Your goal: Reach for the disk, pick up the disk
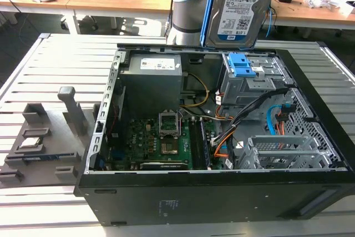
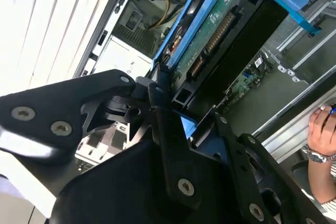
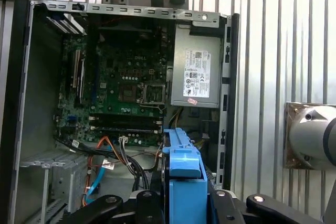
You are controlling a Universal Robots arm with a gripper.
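Grey parts fixture point(image 1: 44, 137) at nine o'clock in the exterior view. Black open computer case point(image 1: 211, 198) at centre. The disk point(image 1: 239, 9) sits at one o'clock, label outward, raised clear above the drive bay point(image 1: 249, 79). My gripper point(image 2: 182, 113) is clamped on the disk's blue bracket point(image 3: 184, 169), as both wrist views show. Judgement: reach finished, pick-up as good as made. Any further move calls for a firm clamp and clearance from the case rim.
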